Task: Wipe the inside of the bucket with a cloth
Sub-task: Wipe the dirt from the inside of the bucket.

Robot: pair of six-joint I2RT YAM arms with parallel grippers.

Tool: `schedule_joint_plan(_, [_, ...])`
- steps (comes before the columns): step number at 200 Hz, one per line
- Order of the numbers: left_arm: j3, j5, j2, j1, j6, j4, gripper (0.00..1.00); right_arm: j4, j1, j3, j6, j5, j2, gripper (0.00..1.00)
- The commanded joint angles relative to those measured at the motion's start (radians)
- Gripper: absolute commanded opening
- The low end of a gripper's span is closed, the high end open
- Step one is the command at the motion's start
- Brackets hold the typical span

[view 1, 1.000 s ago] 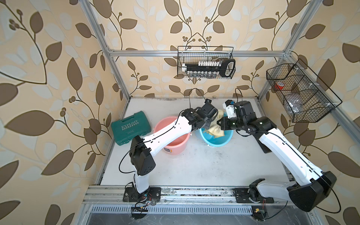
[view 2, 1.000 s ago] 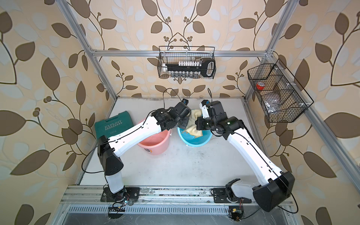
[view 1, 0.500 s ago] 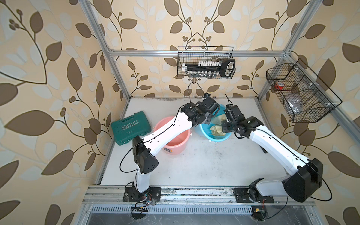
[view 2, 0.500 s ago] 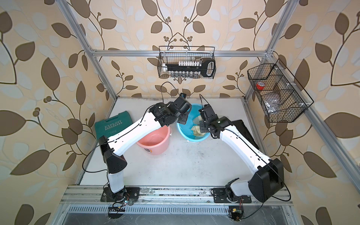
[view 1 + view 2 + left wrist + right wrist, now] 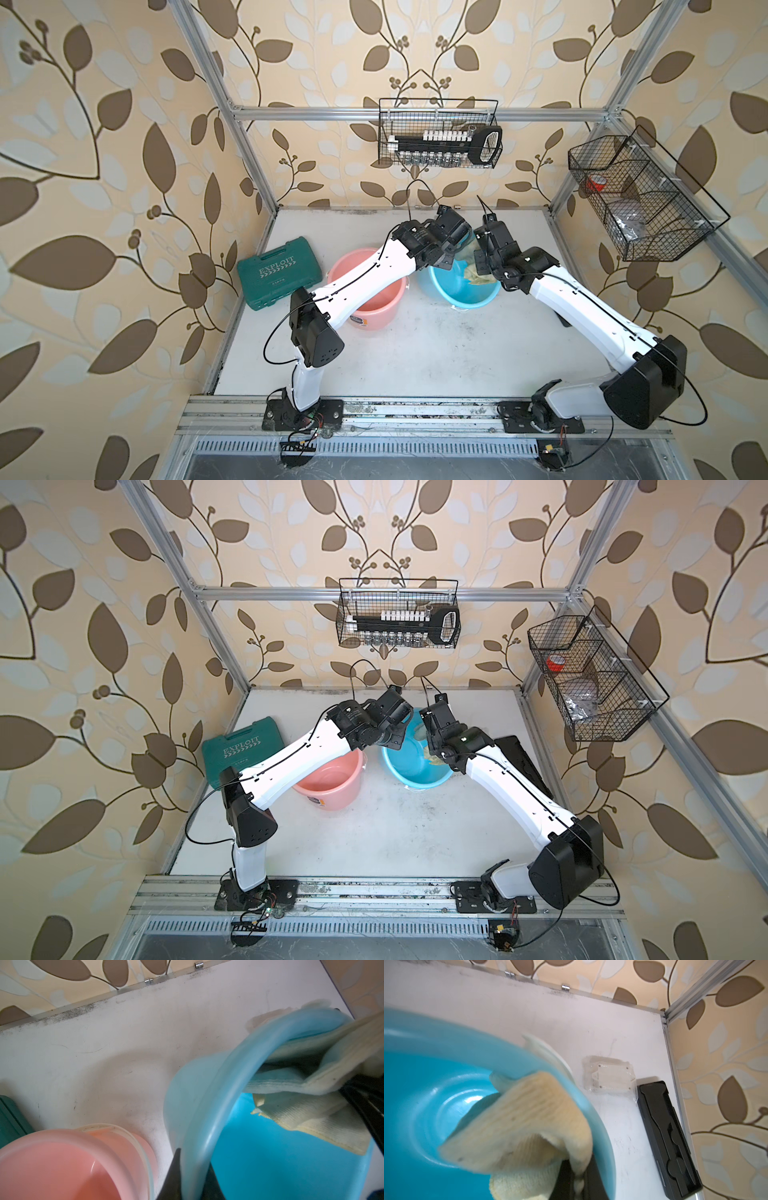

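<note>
The blue bucket stands at mid-table in both top views. My left gripper is shut on its left rim, one finger outside the wall and one inside. The pale yellow cloth is bunched in my right gripper, which is shut on it inside the bucket, against the wall on the right-hand side. A flap of cloth hangs down over the blue floor. From above only a patch of cloth shows between the two wrists.
A pink bucket stands just left of the blue one, under my left forearm. A green tool case lies at the left wall. A black tray and a clear packet lie to the right. Wire baskets hang on the walls.
My right gripper has carried the cloth from above the rim down into the blue bucket and over to its right-hand wall. The left gripper keeps its hold on the rim.
</note>
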Motion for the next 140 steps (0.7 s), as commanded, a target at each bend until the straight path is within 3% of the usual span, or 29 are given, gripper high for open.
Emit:
schedule_joint_plan(1, [0.001,0.085,-0.022,-0.003,-0.005,-0.015,0.0,0.097,-0.002,0.033,-0.005,-0.041,0.028,0.0])
schedule_joint_plan(89, [-0.061,0.298,-0.03,-0.003,-0.014,0.03,0.0,0.38,-0.031,-0.019,0.155,-0.429,-0.019,0.0])
schedule_joint_plan(108, [-0.069,0.308,-0.021,-0.003,-0.022,0.031,0.0,0.348,-0.044,-0.011,0.156,-0.384,-0.018,0.0])
schedule_joint_plan(140, [-0.063,0.208,-0.026,-0.001,-0.026,0.022,0.0,0.119,-0.069,0.081,0.124,-0.168,0.034,0.0])
